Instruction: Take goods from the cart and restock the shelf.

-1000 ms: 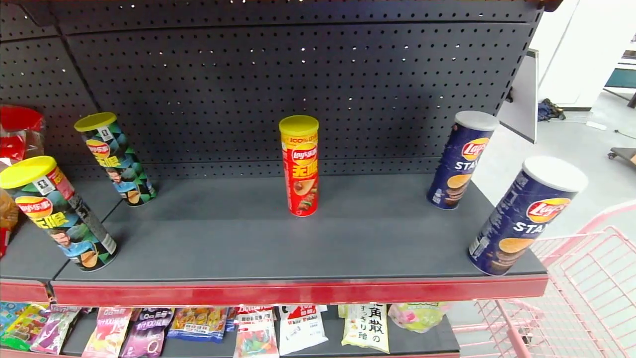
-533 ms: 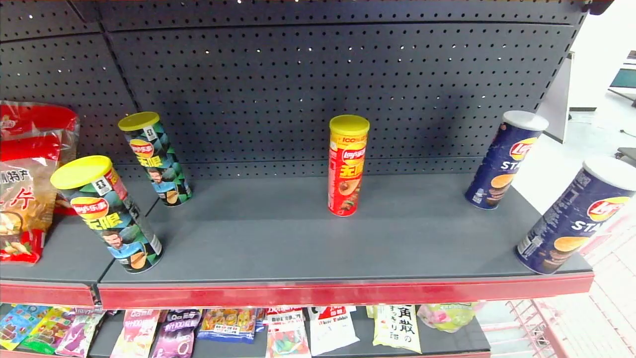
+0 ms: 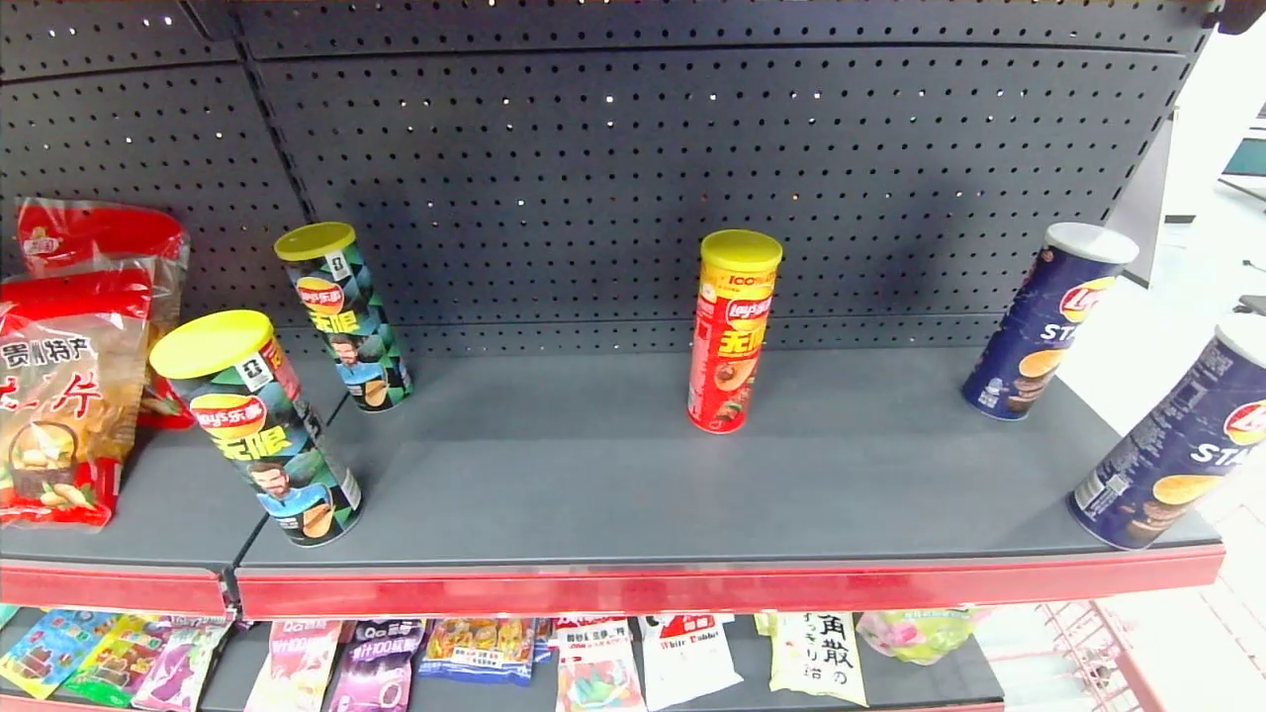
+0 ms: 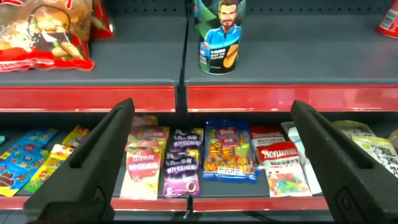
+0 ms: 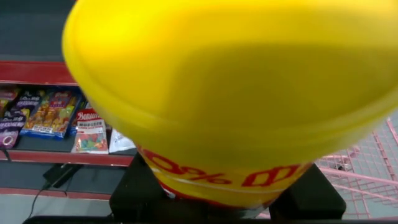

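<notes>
One yellow-lidded can [image 5: 231, 87] with red print sits in the right hand [image 5: 227, 200].

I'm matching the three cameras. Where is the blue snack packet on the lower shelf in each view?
Head view: the blue snack packet lies near the bottom edge, left of centre.
Left wrist view: it lies right next to the purple packets.
Right wrist view: it shows off to the side of the chip can.
Shared landmark: the red shelf edge runs just above it.
</notes>
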